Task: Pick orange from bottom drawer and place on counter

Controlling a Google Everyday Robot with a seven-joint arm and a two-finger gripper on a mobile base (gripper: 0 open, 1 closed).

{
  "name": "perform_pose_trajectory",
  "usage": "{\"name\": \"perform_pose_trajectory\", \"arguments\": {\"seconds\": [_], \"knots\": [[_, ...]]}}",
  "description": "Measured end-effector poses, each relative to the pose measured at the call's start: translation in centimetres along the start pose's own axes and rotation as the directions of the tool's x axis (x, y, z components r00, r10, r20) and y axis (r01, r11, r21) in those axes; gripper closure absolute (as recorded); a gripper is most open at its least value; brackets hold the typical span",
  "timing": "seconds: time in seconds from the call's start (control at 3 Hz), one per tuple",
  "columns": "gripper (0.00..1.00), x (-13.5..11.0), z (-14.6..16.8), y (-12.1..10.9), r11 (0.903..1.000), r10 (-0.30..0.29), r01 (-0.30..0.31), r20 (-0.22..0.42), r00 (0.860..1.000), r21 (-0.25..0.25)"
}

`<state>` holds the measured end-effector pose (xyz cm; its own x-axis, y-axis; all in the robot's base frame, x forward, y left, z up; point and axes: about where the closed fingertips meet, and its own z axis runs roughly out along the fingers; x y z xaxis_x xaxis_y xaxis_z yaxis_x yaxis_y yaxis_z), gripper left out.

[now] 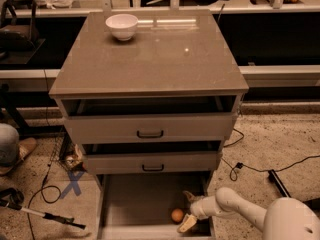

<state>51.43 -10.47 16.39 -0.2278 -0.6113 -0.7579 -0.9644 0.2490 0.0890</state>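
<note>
orange: 1 | white bowl: 1 | handled drawers: 2 | bottom drawer: 1 | counter: 1 | gripper: 1, fingers spread, at orange's 3 o'clock

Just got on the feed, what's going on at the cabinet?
The robot's arm reaches from the right into the open bottom drawer. Its pincer is open right beside the orange on the drawer floor, not yet closed on it. The orange has not reached the counter, where a white bowl sits.

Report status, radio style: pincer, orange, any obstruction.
Pincer open, low in bottom drawer, just right of orange. Orange on drawer floor, not gripped. Nothing between them.
</note>
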Motion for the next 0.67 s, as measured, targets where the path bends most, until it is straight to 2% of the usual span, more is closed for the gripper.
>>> {"name": "perform_pose_trajectory", "arguments": {"seconds": [0.67], "knots": [[0.0,1.67,2.62,-0.43,0.9999,0.003,-0.003,0.017,1.0,-0.017]]}}
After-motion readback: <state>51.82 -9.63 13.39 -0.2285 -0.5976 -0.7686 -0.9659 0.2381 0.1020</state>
